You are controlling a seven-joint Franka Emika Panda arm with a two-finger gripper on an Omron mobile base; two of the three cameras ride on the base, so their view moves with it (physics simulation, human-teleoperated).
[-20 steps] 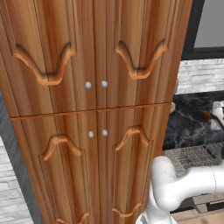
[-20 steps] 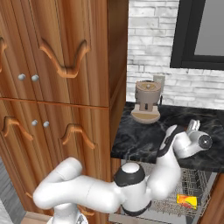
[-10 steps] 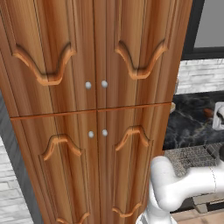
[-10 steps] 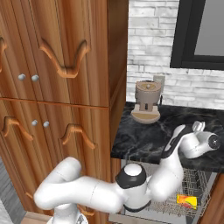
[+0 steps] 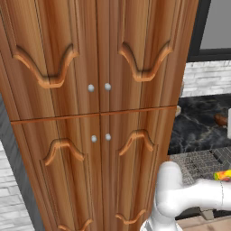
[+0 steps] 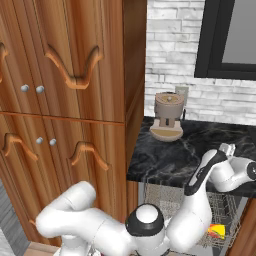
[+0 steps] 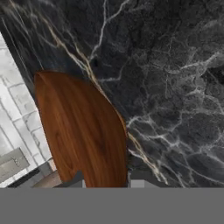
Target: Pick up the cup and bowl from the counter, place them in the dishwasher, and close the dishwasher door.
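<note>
Bowl sat on counter, filling space just ahead of hand. Gripper looked still open at bowl's rim, one dark tip each side of thin wall. Cup already lay in dishwasher rack below. Risk, as I judged it: shallow rim pinch could let bowl pivot or slip on lift; low carry might clip counter edge.
</note>
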